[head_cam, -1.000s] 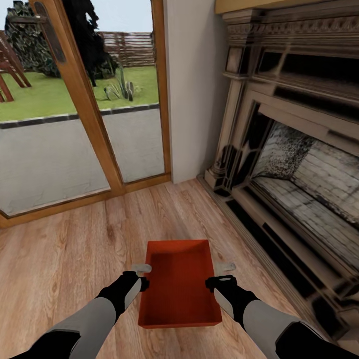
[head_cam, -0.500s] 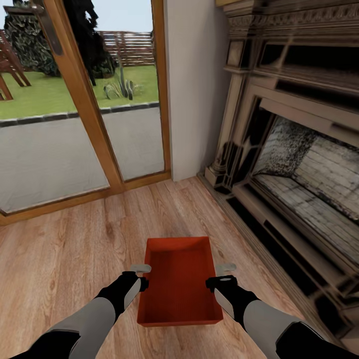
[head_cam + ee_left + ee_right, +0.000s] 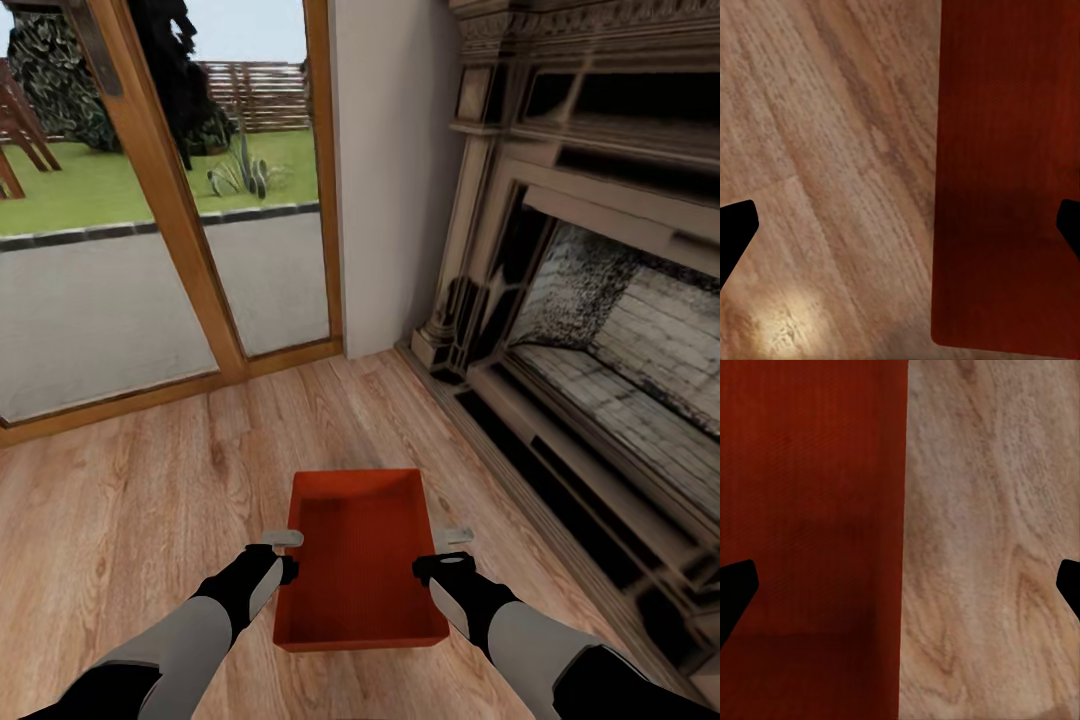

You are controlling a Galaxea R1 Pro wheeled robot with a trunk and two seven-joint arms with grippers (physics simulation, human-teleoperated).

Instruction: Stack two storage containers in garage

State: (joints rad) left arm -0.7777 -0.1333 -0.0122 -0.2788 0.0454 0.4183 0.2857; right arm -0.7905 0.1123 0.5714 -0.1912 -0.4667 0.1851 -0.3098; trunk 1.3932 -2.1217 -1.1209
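One orange-red storage container (image 3: 360,560) sits on the light wood-plank floor of the living room, in front of me and between my two arms. My left gripper (image 3: 288,552) hangs open over the container's left long wall. In the left wrist view the red container (image 3: 1009,172) meets bare planks between the spread dark fingertips (image 3: 735,229) of the left gripper (image 3: 900,225). My right gripper (image 3: 440,550) is open over the right long wall. In the right wrist view the container (image 3: 810,510) covers half the gap of the right gripper (image 3: 900,585). Neither gripper holds anything.
An ornate fireplace (image 3: 590,330) with a raised hearth runs along the right, close to the container. Glass doors with wooden frames (image 3: 180,240) stand ahead, and a beige wall section (image 3: 390,170) separates them from the fireplace. Open plank floor (image 3: 130,500) lies to the left.
The whole picture has shifted slightly, so the camera has moved. The container sits a little higher in view. Both arms keep the same pose beside it, grippers still open.
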